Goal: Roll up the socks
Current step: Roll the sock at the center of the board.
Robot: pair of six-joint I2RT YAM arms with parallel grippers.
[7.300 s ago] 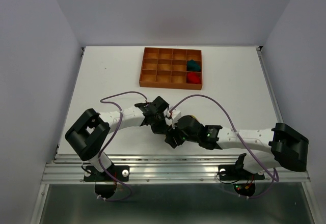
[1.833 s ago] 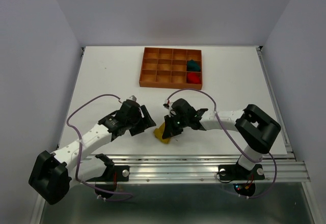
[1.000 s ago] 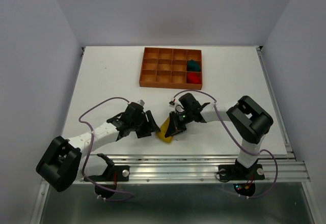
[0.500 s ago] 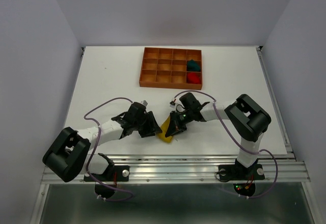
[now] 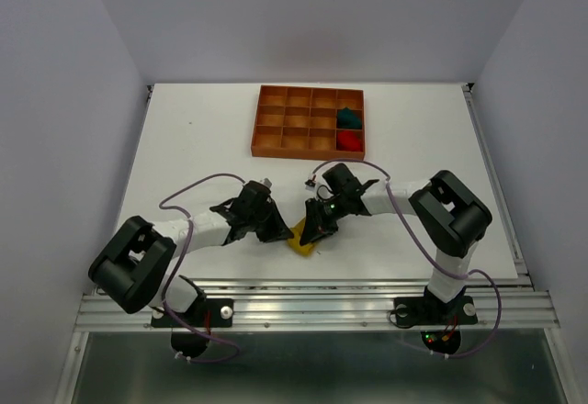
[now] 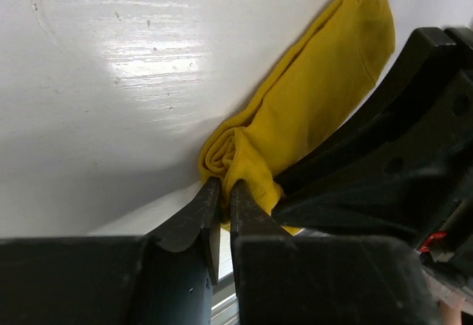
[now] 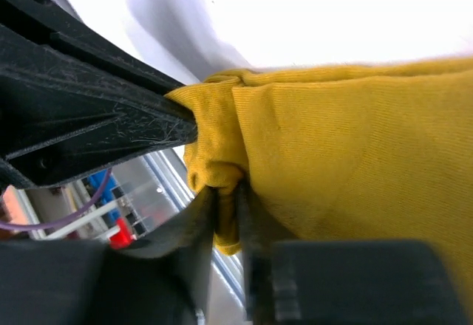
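white tabletop [image 5: 202,138]: left gripper [image 6: 224,186] has closed onto the yellow sock [image 6: 318,96], which right gripper [image 7: 226,189] also pinches.

The left arm [image 5: 197,230] and right arm [image 5: 404,197]: white tubular links between bulky black joint housings, a purple cable [image 5: 196,182] looping along each, ending in matte black, lightly scuffed pincer fingers [image 6: 185,229].
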